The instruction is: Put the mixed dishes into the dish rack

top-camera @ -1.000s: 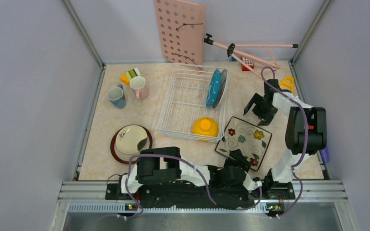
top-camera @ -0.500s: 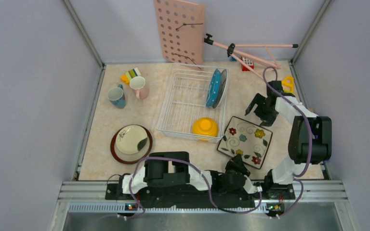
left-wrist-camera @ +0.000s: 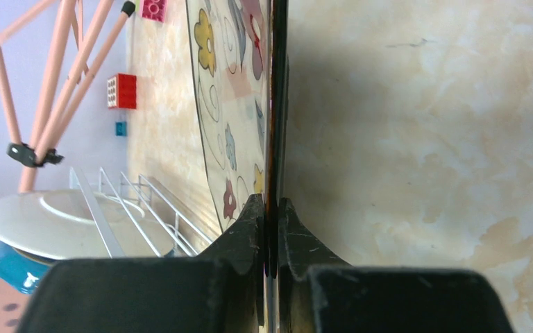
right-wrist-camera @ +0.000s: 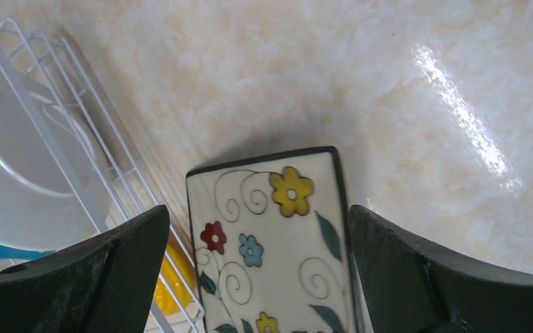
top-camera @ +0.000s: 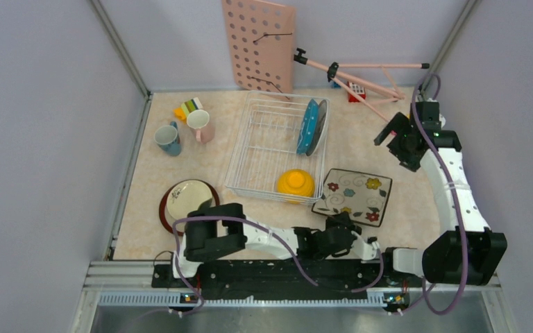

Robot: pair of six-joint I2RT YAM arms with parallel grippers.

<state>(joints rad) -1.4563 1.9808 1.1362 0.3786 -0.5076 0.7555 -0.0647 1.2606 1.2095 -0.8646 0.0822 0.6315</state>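
Two plates stand on edge at the far right of the dish rack (top-camera: 264, 146): the teal dotted plate (top-camera: 307, 126) and, against it, the round white patterned plate (top-camera: 320, 123). The yellow bowl (top-camera: 295, 183) lies upside down in the rack's near right corner. Just right of the rack, the square flowered black-rimmed plate (top-camera: 352, 197) has its near edge pinched between the fingers of the left tool (left-wrist-camera: 271, 208). That edge seems raised off the table (top-camera: 146, 180), though the overhead view leaves this uncertain. The right tool (top-camera: 395, 147) hangs above the far right of the table with its fingers spread wide, holding nothing and looking down on the square plate. The brown-rimmed cream plate (top-camera: 189, 202) lies flat at the near left. The teal mug (top-camera: 168, 139) and pink mug (top-camera: 200, 126) stand upright near the far left corner.
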